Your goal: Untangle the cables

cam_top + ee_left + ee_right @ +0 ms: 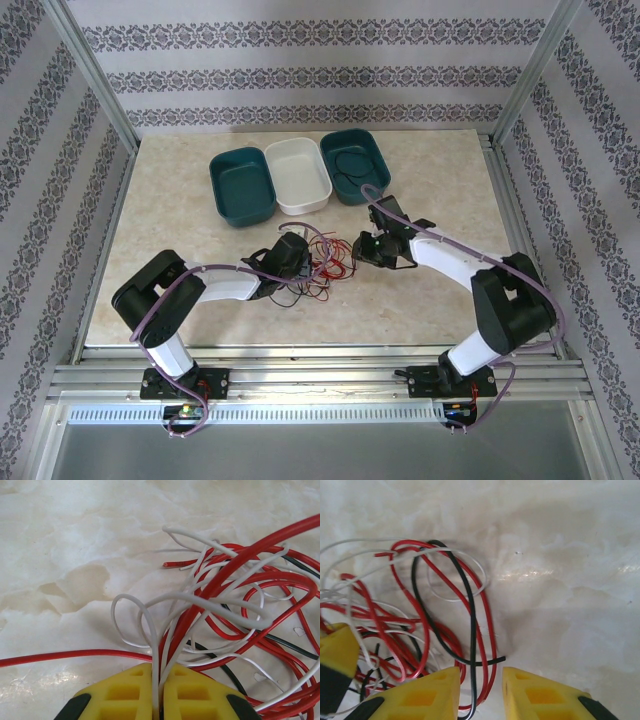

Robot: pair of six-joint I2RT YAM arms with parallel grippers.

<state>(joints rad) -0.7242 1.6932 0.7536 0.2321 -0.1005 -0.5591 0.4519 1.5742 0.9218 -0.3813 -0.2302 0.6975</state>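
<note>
Tabletop [190,235] pale marbled | walls [300,60] striped damask | left jaws clamped on cables [220,580] | right jaws apart

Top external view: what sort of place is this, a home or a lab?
Probably a robot test cell, not a home: aluminium frame holding wallpaper panels, marble-look table, left arm and right arm bolted at its near edge.
</note>
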